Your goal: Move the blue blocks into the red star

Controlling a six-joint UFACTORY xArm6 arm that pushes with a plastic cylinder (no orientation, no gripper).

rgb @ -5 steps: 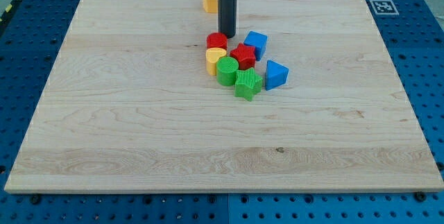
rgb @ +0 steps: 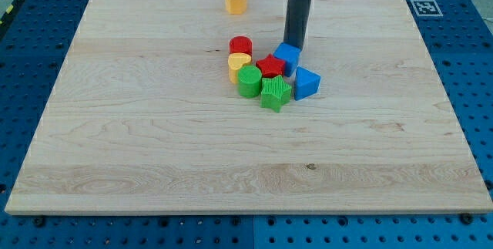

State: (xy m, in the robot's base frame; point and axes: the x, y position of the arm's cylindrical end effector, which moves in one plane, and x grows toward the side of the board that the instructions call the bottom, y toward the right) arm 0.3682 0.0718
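The tip [rgb: 293, 46] is set at the far edge of the blue cube [rgb: 286, 55]. The red star [rgb: 270, 66] is pressed against that cube's left, the blue triangular block [rgb: 306, 83] is found near-right, and the yellow block [rgb: 236, 0] is placed far-left, well apart.

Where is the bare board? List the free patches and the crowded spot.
Free: the board below the green blocks, and both sides of the cluster. Crowded: the red star is hemmed by the blue cube, green blocks and yellow heart; my tip touches the cube.
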